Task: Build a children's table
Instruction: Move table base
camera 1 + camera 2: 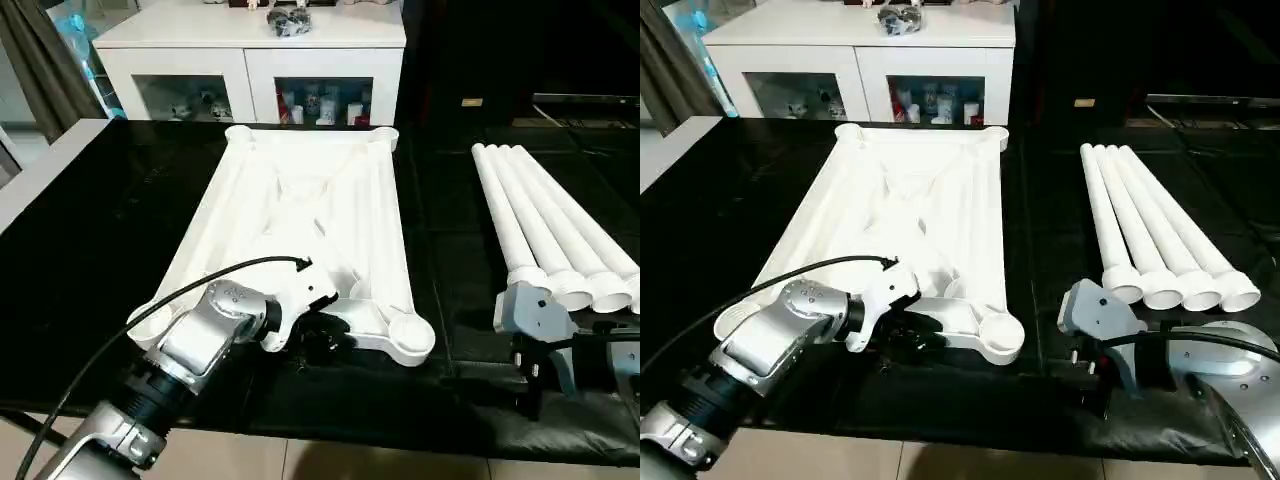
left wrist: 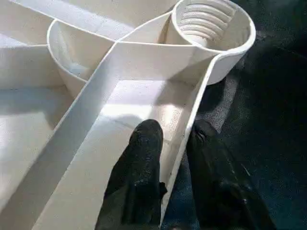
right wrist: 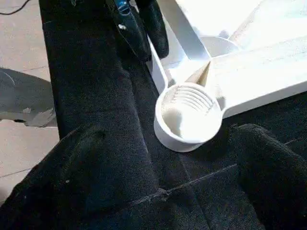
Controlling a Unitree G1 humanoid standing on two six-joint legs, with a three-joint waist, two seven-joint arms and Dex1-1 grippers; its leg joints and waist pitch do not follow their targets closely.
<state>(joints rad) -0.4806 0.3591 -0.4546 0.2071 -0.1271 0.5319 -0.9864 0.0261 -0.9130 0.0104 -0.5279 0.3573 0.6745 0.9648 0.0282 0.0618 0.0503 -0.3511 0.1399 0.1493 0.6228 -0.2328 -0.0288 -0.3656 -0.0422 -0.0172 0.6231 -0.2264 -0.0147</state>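
The white table top point(image 1: 300, 200) lies underside up on the black cloth, ribs and round corner sockets showing. My left gripper point(image 1: 320, 340) is at its near edge. In the left wrist view its two black fingers point(image 2: 144, 143) stand astride the thin rim wall, one inside and one outside, pressed close to it, with a corner socket point(image 2: 213, 24) just beyond. Several white legs point(image 1: 545, 230) lie side by side to the right. My right gripper point(image 1: 1090, 375) hovers low in front of them, open and holding nothing. The near right socket point(image 3: 189, 115) shows between its spread fingers.
A white cabinet with glass doors point(image 1: 250, 70) stands behind the black work surface. A white ledge point(image 1: 40, 170) runs along the far left. A black cable point(image 1: 150, 300) arcs over my left forearm. The table's front edge point(image 1: 350, 430) is close, with floor below.
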